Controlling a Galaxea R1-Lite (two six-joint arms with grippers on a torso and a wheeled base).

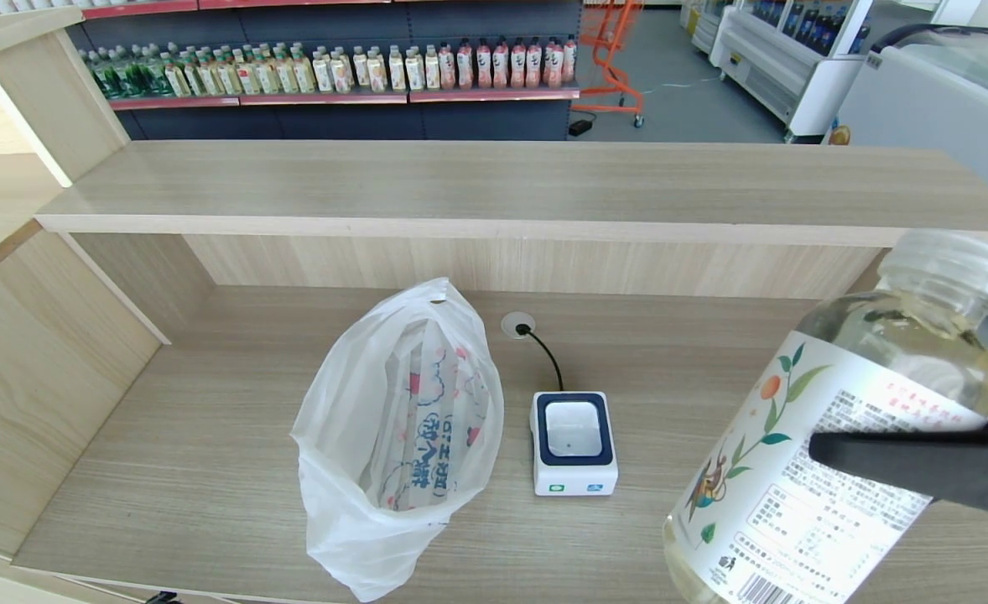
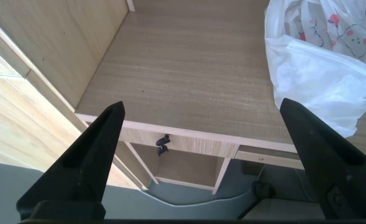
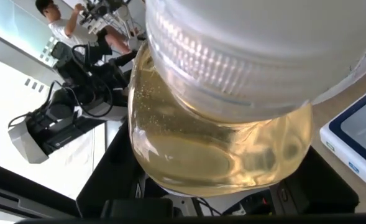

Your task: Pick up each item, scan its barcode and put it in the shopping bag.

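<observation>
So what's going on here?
The right gripper holds a clear plastic bottle of pale yellow drink to the right of the white and dark blue scanner box on the wooden counter. A white plastic shopping bag beside the scanner has a patterned packet inside. The left gripper is open and empty.

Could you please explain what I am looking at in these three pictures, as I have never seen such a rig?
This is a two-armed robot at a shop counter. The large picture comes from its head camera; the other two come from cameras on its wrists. On the counter stand a white shopping bag, with a printed packet inside, and a small barcode scanner. The right end effector grips a bottle of pale drink. The left end effector is open and holds nothing.
</observation>
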